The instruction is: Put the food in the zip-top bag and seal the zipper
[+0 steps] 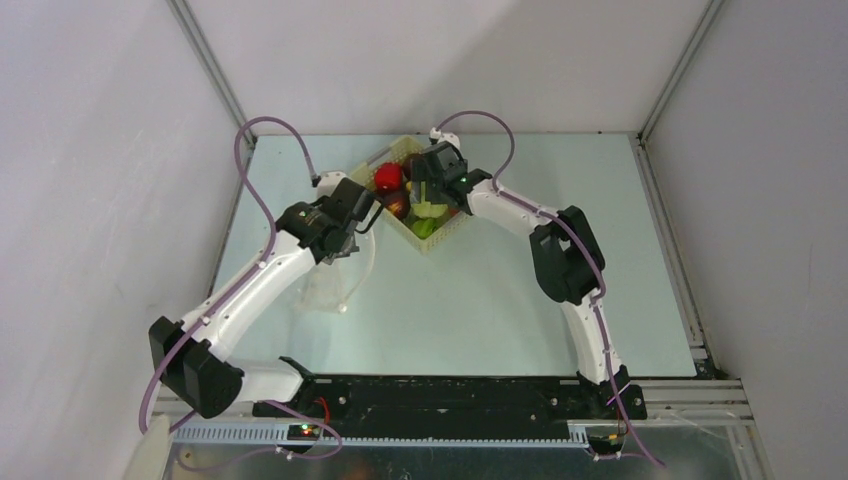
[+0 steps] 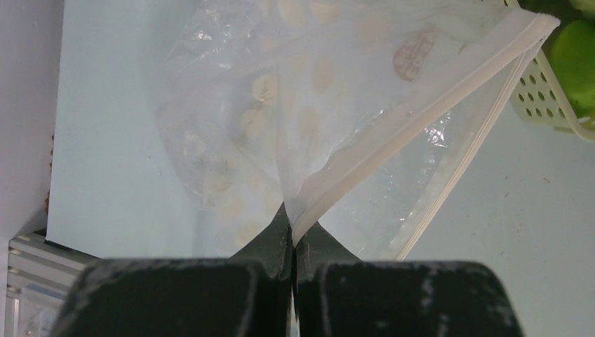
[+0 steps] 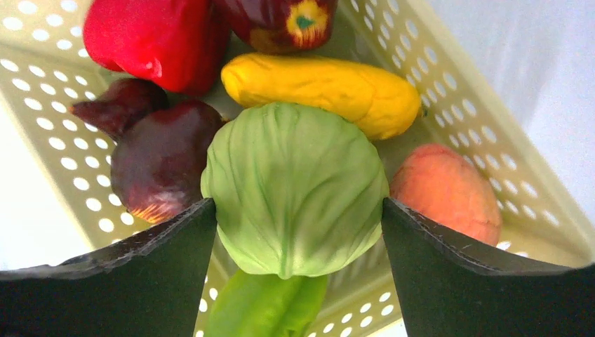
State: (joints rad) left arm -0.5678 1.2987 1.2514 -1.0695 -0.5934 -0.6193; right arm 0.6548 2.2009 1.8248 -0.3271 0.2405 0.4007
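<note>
The clear zip-top bag (image 2: 330, 98) with white dots hangs from my left gripper (image 2: 293, 235), which is shut on one lip of its mouth; the zipper (image 2: 428, 105) runs up to the right as a whitish strip. In the top view the bag (image 1: 330, 285) droops to the table below the left gripper (image 1: 362, 222). The food lies in the pale yellow basket (image 3: 456, 91): a red piece (image 3: 151, 38), a yellow one (image 3: 323, 88), an orange one (image 3: 445, 189), a dark purple one (image 3: 165, 158), a green pepper (image 3: 263, 305). My right gripper (image 3: 298, 210) has both fingers against a green cabbage (image 3: 295, 175).
The basket (image 1: 440, 235) stands at the table's back centre, right beside the bag's mouth; its corner (image 2: 540, 98) shows in the left wrist view. Enclosure walls stand on the left, the back and the right.
</note>
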